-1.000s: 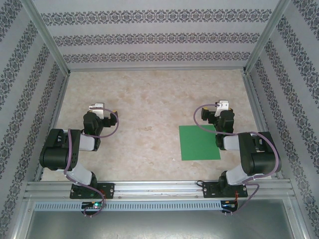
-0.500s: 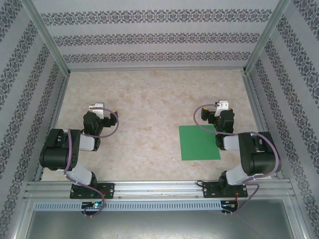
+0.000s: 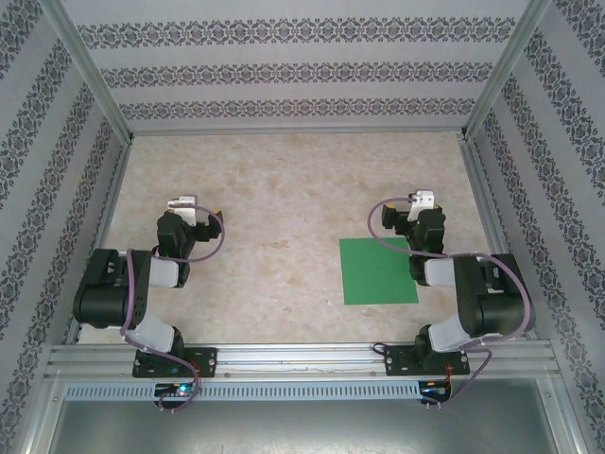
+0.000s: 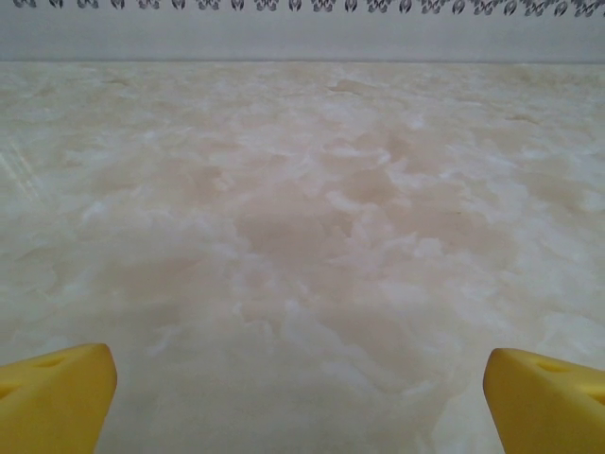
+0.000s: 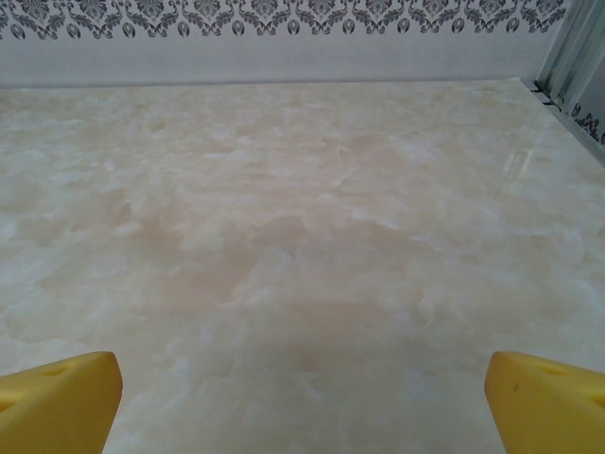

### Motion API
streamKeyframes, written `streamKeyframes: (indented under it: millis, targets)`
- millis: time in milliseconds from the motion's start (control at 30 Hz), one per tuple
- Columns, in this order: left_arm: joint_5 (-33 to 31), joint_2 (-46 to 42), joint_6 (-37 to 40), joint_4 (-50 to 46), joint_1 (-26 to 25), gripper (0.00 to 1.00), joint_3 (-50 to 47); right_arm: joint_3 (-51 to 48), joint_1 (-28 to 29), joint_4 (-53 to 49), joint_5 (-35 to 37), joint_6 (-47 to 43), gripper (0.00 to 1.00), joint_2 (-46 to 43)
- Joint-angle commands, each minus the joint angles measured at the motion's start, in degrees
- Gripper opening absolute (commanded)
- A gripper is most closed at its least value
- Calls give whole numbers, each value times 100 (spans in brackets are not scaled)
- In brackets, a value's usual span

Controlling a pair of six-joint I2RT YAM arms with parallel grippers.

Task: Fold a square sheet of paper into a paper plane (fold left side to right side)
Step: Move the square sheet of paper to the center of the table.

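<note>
A: Top view, status?
B: Square sheet of paper [image 3: 378,270] lies flat on the counter [image 3: 284,180], right half, near side. No crease visible. The right arm [image 3: 473,284] overlaps its right edge from this angle; can't tell if it's touching.
A: Orientation?
B: It's square, so no long axis. Edges run roughly parallel to the counter's edges. No point formed yet.
A: Hands?
B: Left hand [image 3: 181,202] is well apart from the sheet. Right hand [image 3: 419,200] is just past its far right corner.
A: Left wrist view?
B: Left hand [image 4: 302,402] spread wide, gripping nothing, bare counter ahead.
A: Right wrist?
B: Same. Right hand [image 5: 302,402] spread wide, holding nothing.
A: Step?
B: I'd say the first fold hasn't started. Next: catch the left edge, lift it, carry it over to the right edge, press the crease. Flat thin paper looks like a tough pinch.
</note>
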Motion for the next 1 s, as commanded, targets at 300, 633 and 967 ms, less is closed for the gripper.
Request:
streamKeyframes:
  millis: [300,633,967]
  targets:
    - [140,-3457,-2009,-5111,92,99,1085,1446,-45,-5436,-692,1673,97,-2324]
    - [2059,-4369,-4021,-6314,-5,100,641,1496,27,-7544,-2478,2515,81,-2458]
    - [1591,-4061,-4440,-5885,-1319,100,282,1167,932,-7187,-2519,2723,74,-1443]
